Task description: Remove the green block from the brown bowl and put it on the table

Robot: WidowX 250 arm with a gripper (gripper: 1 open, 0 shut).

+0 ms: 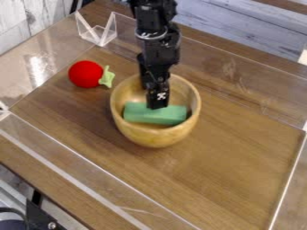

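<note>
Camera view: green block (pixel 157 114) lies inside brown bowl (pixel 155 118), long axis from 9 to 3 o'clock, slightly tilted. Gripper (pixel 157 99) points down into bowl over block, jaws wide, nothing held. Red ball (pixel 84 74) on tabletop (pixel 240 162) at 10 o'clock of bowl, near. Clear stand (pixel 97 29) at 11 o'clock, well apart.

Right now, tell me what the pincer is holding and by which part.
Nothing is held. The pincer is open, reaching down into the brown bowl over the green block, which lies in the bowl; no closed grip on it shows.
</note>
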